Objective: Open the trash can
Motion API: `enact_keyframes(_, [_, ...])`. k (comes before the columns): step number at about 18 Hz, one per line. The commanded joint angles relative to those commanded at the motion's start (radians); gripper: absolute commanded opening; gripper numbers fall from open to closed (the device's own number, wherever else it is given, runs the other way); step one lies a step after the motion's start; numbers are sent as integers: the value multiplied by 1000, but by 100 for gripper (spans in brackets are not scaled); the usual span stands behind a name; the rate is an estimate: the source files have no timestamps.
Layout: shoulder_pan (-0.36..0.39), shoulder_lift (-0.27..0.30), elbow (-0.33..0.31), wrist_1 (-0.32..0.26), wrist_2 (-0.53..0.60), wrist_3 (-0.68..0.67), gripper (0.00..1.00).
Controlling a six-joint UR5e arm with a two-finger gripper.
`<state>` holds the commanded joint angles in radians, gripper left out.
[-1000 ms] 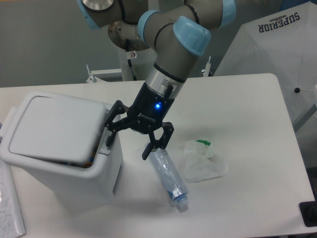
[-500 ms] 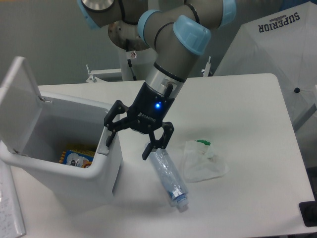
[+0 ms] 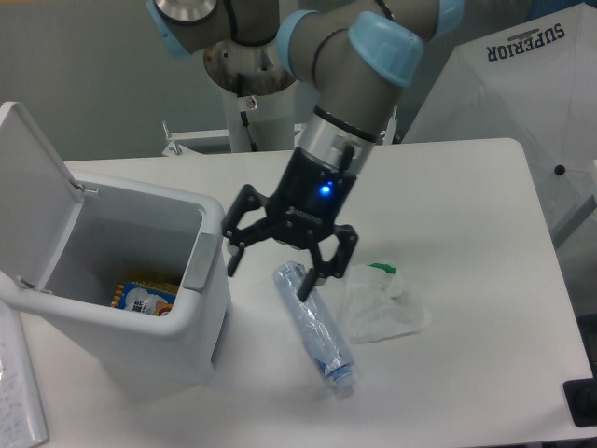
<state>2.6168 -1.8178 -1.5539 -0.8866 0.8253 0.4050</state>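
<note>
- At the left of the frame, the large boxy white plastic trash can [image 3: 140, 308] stands on the white table [image 3: 466, 215], its flat hinged lid [image 3: 28, 196] tipped up and back at the far left, so the mouth is fully exposed and a colourful packet [image 3: 142, 295] shows inside on the bottom.
- Across the upper centre, the grey robot arm with pale blue joint caps [image 3: 359, 70] reaches down to the black two-finger gripper [image 3: 276, 263], which hangs just right of the bin's grey push-latch tab [image 3: 200, 262] without touching it; its fingers are spread apart and hold nothing.
- Judged from the raised lid, the opening looks done; the step in hand is to clear away, and doing it well means lifting up and to the right, away from the bin wall, so no finger clips the latch or nudges the lid shut.
- Below the gripper, a clear crushed plastic bottle [image 3: 313, 327] lies on the table, well below the right finger.
- Right of the bottle lies a crumpled clear plastic bag with a green scrap [image 3: 382, 299].
</note>
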Motion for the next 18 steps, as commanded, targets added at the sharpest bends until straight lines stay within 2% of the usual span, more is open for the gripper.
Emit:
enact_keyframes(4, [54,-24,18,2,3,20,100])
enact_keyframes(10, [104,-75,29,5,17,167,100])
enact_keyframes(14, [105,-87,34,2,262,300,100])
enact_keyframes(18, [97,-121,31,2,412,388,100])
